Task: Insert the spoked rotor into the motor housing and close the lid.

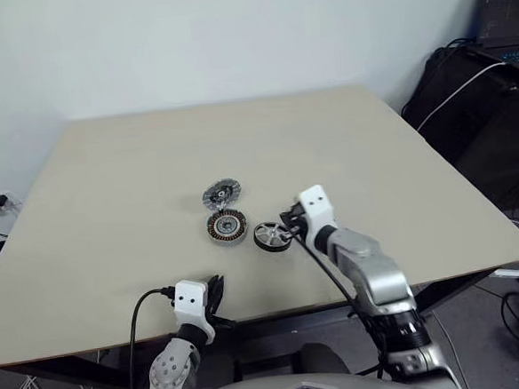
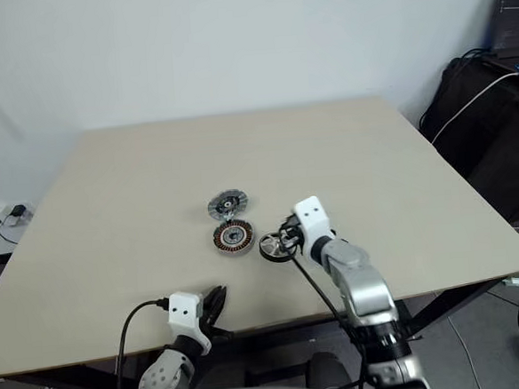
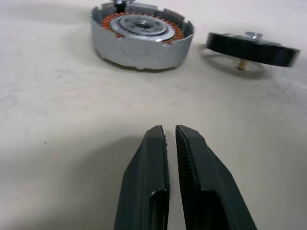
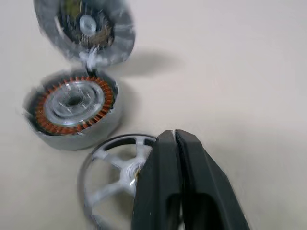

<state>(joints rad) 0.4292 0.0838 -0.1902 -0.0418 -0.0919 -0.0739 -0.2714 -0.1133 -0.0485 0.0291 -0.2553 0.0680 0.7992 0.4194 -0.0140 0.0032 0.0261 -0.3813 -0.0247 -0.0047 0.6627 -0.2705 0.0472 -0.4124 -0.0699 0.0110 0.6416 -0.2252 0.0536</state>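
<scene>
Right pincer (image 4: pixel 175 136) sits over the spoked rotor (image 4: pixel 115 177); fingers pressed nearly together, with the rim of the rotor seeming to pass between or just under the tips. Whether it truly grips the rim cannot be told. From the head camera the pincer tips meet the rotor's near-right edge.

Left pincer (image 3: pixel 170 132) rests low at the near edge of the tabletop (image 1: pixel 106 170), narrow, only a sliver of gap, holding nothing, well apart from the parts.

Layout: motor housing (image 1: pixel 227 225) lies flat mid-tabletop, copper windings up, open. Rotor just beside it on the robot's right, apart from it, and seen edge-on from the left wrist it stands on a short shaft. Lid (image 1: pixel 221 194) just beyond the housing, appearing to lean against its far wall.

Step in hand, as I judge: pickup of the rotor, insertion not begun. Next move calls for a firm hold on the rim, a lift, then centring the rotor level over the housing before lowering.
</scene>
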